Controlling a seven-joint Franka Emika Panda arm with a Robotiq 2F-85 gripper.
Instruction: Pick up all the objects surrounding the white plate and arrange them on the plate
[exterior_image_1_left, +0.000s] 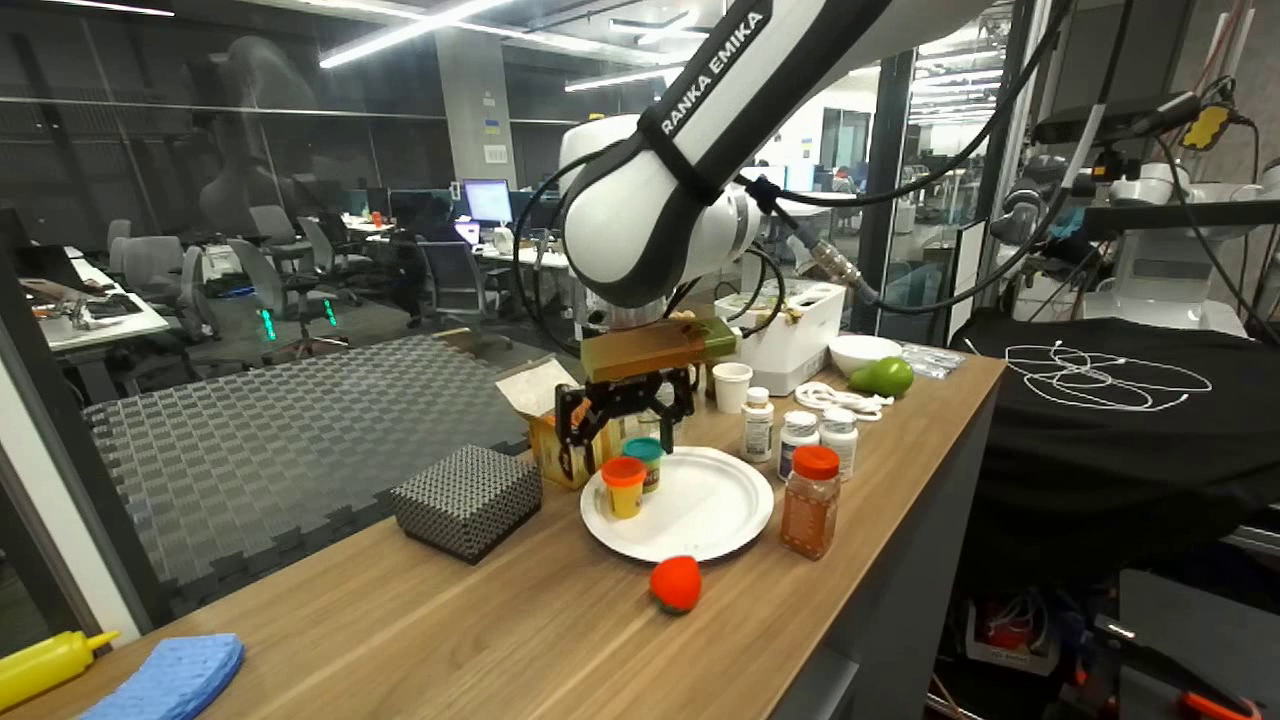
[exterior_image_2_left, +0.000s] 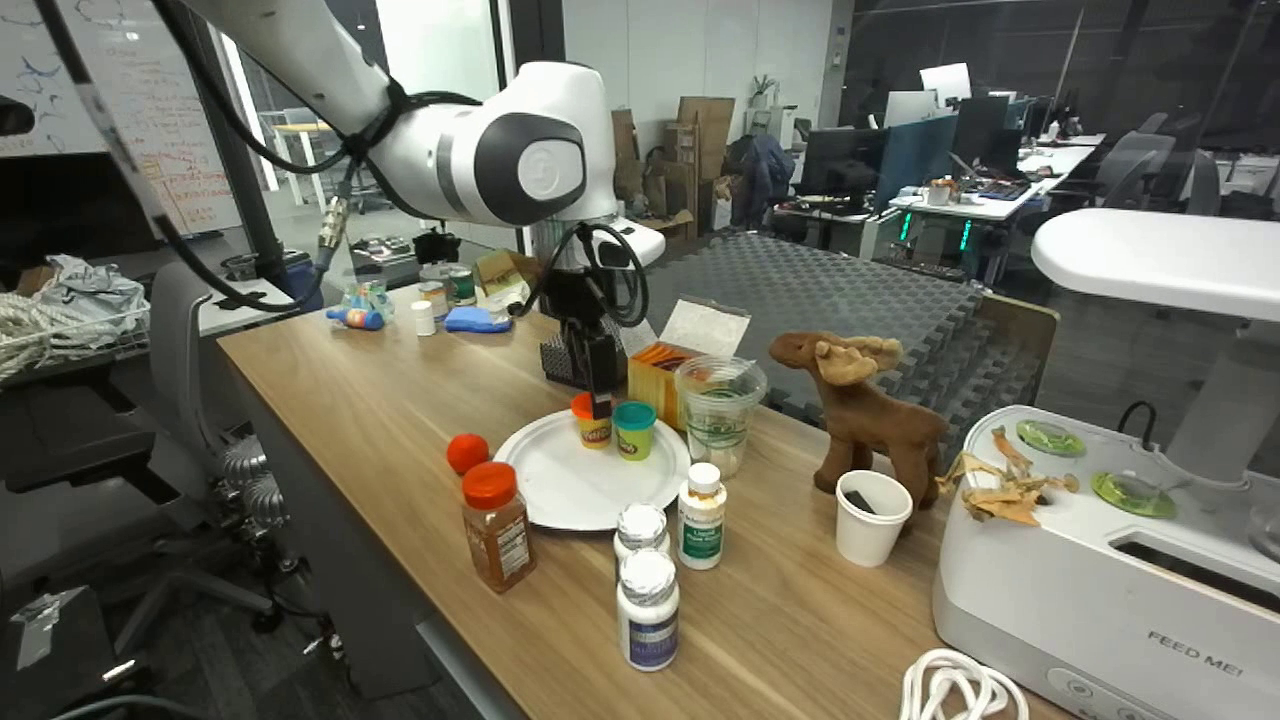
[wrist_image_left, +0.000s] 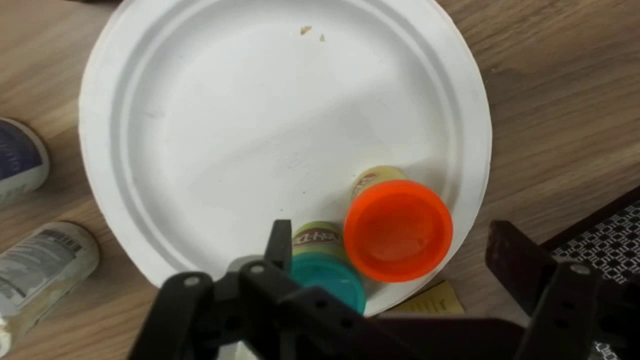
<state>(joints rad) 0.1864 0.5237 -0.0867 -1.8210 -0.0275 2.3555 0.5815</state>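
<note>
My gripper (exterior_image_1_left: 618, 458) stands wide and holds nothing, close to the orange-lidded tub (wrist_image_left: 398, 231) and teal-lidded tub (exterior_image_2_left: 634, 432), both upright on the plate (wrist_image_left: 280, 115). I judge this the moment to back straight up, slowly, nudging neither; the ball (exterior_image_1_left: 676, 584) and jar (exterior_image_1_left: 811, 508), just off the rim, probably come next.

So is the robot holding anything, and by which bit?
Nothing is held. The gripper is open: in the wrist view its jaws stand wide of the orange-lidded tub, which sits on the white plate beside the teal-lidded tub.
</note>
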